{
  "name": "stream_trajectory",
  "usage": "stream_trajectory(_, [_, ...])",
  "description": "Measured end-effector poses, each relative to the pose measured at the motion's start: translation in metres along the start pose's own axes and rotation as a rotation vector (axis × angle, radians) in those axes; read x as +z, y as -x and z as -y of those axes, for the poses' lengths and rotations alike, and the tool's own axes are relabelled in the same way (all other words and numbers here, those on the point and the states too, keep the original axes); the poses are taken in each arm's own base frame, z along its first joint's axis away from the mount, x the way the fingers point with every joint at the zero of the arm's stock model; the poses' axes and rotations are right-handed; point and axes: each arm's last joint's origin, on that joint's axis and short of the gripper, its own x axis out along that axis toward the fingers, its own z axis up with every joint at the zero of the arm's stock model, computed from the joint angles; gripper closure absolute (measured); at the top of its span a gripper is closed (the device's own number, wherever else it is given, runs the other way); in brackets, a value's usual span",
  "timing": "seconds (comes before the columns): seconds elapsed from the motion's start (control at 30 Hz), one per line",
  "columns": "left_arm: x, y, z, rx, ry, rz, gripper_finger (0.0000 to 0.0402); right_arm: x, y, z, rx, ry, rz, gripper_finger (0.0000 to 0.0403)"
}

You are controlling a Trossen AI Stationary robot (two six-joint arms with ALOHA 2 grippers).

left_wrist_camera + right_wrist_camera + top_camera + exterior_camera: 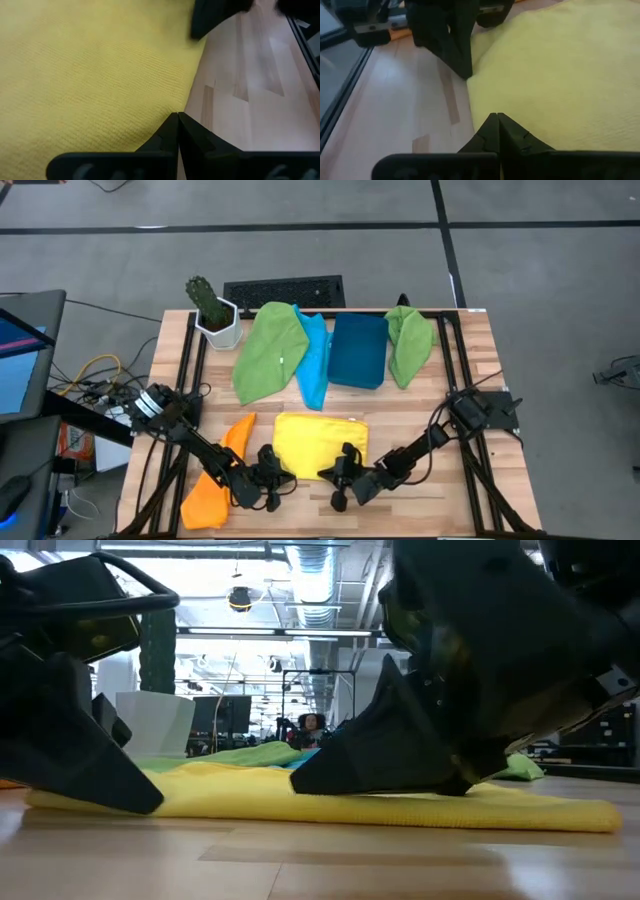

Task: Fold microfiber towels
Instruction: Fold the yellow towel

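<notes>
A yellow towel (320, 438) lies flat on the wooden table, near the front. My left gripper (278, 473) is shut at the towel's near edge by its left corner. My right gripper (328, 472) is shut at the same edge, further right. In the low view the left fingers (120, 785) and the right fingers (380, 765) rest low on the towel (350, 805). An orange towel (215, 480) lies at the near left. Two green towels (268, 350) (408, 340) and a light blue one (315, 360) lie at the back. My left gripper has its shut fingertips on the yellow towel's near edge (165, 112) near the left corner, coming low and slanting from the table's left. The towel lies flat on the table. How many layers it has, I cannot tell. My right gripper has its shut fingertips on the yellow towel just inside its near edge (477, 112), coming low and slanting from the table's right. The towel lies flat and slack on the table. How many layers it has, I cannot tell.
A dark blue bin (358, 350) stands at the back between the light blue and the right green towel. A potted cactus (212, 312) stands at the far left corner. Bare wood (420, 500) lies along the near right edge.
</notes>
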Motion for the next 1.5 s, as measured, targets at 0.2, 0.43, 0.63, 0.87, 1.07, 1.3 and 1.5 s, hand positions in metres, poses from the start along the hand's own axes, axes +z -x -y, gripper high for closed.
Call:
stream_trajectory(0.2, [-0.001, 0.000, 0.000, 0.001, -0.001, -0.010, 0.0402, 0.003, 0.009, -0.012, 0.001, -0.020, 0.067, 0.0381])
stream_trajectory(0.43, [-0.001, 0.000, -0.001, 0.002, -0.001, -0.016, 0.0402, -0.028, 0.007, -0.009, -0.048, -0.066, -0.005, 0.0387])
stream_trajectory(0.63, [-0.001, -0.001, -0.002, 0.013, -0.002, -0.008, 0.0402, -0.032, 0.008, -0.007, -0.072, -0.015, -0.045, 0.0380])
stream_trajectory(0.87, [0.000, -0.002, -0.002, 0.011, 0.001, -0.001, 0.0402, -0.015, 0.016, -0.009, -0.043, 0.010, -0.039, 0.0387])
stream_trajectory(1.07, [0.000, -0.002, -0.003, 0.016, -0.002, 0.005, 0.0402, 0.025, 0.047, -0.029, -0.070, 0.051, 0.077, 0.0379])
stream_trajectory(1.3, [0.000, -0.002, -0.003, 0.017, -0.006, 0.007, 0.0402, -0.035, 0.072, -0.041, -0.127, -0.077, 0.018, 0.0390])
stream_trajectory(1.5, [0.000, -0.002, -0.003, 0.017, -0.013, 0.007, 0.0402, -0.070, 0.078, -0.037, -0.210, -0.204, 0.058, 0.0382])
